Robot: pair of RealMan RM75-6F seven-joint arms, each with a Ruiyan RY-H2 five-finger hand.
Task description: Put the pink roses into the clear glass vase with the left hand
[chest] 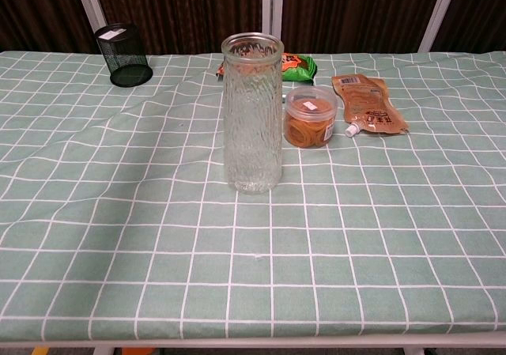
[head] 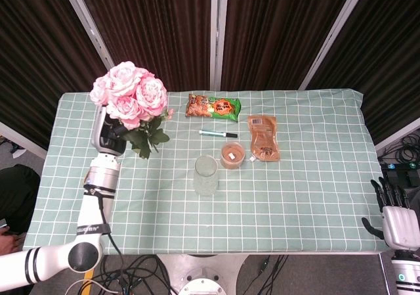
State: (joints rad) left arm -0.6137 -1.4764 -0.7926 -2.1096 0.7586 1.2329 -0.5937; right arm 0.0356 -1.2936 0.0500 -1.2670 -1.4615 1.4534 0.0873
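Clear glass vase (chest: 252, 114) nearest, upright on table (head: 315, 196), empty, right of left robot hand (head: 110, 132). Hand clamps pink roses (head: 128, 91) by stems: light, floppy, top-heavy. Vase fragile, tippable.

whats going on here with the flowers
The robot's left hand holds a bunch of pink roses lifted above the left part of the table, away from the clear glass vase. The vase stands upright and empty near the table's middle, beside a small tub, so the flowers are not yet in it. The right hand waits off the table's right edge, fingers apart, holding nothing.
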